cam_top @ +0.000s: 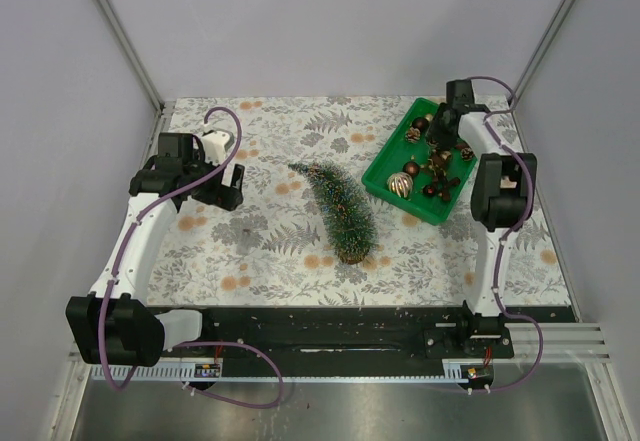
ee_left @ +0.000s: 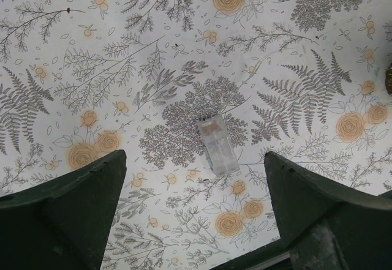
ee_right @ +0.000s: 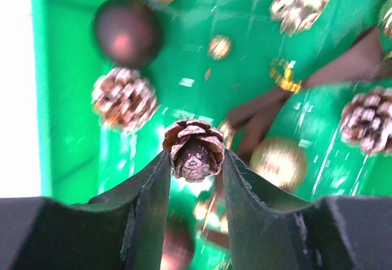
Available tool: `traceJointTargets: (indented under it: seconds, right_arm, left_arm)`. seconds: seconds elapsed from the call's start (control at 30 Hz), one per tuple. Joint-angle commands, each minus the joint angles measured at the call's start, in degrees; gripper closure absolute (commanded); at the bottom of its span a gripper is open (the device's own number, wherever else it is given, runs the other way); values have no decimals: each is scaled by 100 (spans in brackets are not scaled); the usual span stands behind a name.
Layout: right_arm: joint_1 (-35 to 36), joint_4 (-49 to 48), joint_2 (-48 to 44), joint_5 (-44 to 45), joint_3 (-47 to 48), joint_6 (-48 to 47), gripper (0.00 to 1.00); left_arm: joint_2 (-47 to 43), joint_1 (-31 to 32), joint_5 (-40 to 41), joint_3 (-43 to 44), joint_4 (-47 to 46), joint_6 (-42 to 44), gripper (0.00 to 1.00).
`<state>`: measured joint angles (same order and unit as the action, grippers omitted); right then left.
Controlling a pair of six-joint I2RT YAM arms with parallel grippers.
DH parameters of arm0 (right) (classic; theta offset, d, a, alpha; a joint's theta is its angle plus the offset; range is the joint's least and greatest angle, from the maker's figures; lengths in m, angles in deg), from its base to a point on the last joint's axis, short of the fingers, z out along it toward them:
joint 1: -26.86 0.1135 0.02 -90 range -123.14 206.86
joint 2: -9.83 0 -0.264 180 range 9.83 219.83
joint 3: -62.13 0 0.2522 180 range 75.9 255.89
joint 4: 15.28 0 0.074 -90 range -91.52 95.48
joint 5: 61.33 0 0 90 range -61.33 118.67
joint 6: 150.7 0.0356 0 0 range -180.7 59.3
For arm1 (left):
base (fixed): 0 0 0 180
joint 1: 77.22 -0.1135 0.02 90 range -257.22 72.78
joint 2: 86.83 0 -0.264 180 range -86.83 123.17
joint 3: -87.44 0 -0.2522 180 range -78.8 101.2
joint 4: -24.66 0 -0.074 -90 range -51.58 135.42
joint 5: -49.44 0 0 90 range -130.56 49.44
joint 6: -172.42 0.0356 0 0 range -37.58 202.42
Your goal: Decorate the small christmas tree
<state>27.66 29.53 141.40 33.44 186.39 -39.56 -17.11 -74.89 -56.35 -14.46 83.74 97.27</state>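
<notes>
The small christmas tree (cam_top: 338, 204) lies on its side mid-table, tip to the far left, wooden base (cam_top: 352, 257) toward me. A green tray (cam_top: 385, 173) of ornaments sits to its right. My right gripper (ee_right: 195, 155) hangs above the tray, shown in the top view (cam_top: 445, 136), and is shut on a small brown pine cone (ee_right: 194, 149). Below it lie frosted pine cones (ee_right: 124, 97), a dark brown ball (ee_right: 127, 32), gold balls (ee_right: 278, 163) and a brown ribbon (ee_right: 263, 108). My left gripper (ee_left: 195, 178) is open and empty over the tablecloth, left of the tree (cam_top: 225, 183).
A small clear plastic block (ee_left: 218, 144) lies on the patterned tablecloth (ee_left: 184, 68) between my left fingers. White walls close the table on three sides. A black rail (cam_top: 320, 331) runs along the near edge.
</notes>
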Motion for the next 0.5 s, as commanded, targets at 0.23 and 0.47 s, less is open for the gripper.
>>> traceJointTargets:
  seconds: [0.23,0.47]
  right_arm:
    - [-27,-634,-3390,-2892,-2170,1048,64]
    - [-27,-689,-4692,-3169,-3236,1050,64]
  left_arm:
    - [34,-4,-1066,527,-269,-413,1]
    - [-142,127,-1558,589,-269,-413,1]
